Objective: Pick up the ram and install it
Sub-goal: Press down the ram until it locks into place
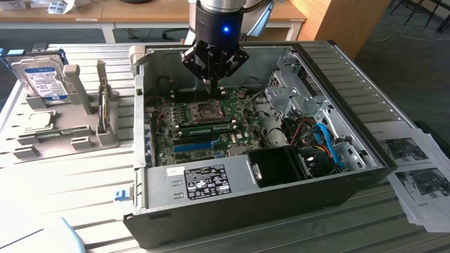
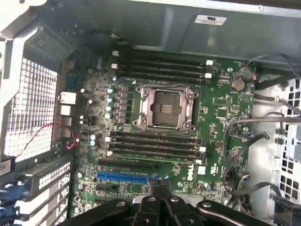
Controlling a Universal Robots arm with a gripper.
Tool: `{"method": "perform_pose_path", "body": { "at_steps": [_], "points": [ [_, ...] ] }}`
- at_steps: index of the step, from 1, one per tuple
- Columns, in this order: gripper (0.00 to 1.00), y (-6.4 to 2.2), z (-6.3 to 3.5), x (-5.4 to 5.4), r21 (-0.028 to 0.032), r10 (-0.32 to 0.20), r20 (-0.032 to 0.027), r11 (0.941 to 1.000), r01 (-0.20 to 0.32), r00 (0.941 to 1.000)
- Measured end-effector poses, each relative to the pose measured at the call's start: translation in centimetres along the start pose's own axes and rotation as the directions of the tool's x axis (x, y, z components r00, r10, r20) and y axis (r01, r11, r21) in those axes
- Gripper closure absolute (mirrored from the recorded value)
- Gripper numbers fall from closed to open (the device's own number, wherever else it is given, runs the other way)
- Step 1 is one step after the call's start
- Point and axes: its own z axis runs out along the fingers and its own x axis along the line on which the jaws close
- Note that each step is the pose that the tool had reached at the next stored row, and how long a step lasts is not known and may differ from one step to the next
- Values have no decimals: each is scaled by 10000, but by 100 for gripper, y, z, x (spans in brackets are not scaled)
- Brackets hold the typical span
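Gripper: fingers pressed together, holding nothing, poised over the open computer case, just above the motherboard near the empty processor socket. Ram: green stick lying in a slot beside the socket, in front of it in the exterior view. Holder rack: grey, on the tabletop to the exterior view's left, carrying a hard drive. Printed sheets: on the exterior view's right. Room: wooden desks behind, dark carpet.

An open computer case (motherboard exposed) sits beside a hard drive.
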Motion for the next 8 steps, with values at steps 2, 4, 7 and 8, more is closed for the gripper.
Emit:
{"method": "perform_pose_path", "body": {
  "at_steps": [2,4,7,8],
  "points": [
    [91,0,0,0,0,2,0,10000,-2,10000],
    [91,0,0,0,0,3,0,10000,-3,10000],
    [91,0,0,0,0,2,1,10000,-2,10000],
    [91,0,0,0,0,7,0,10000,-7,10000]
  ]
}}
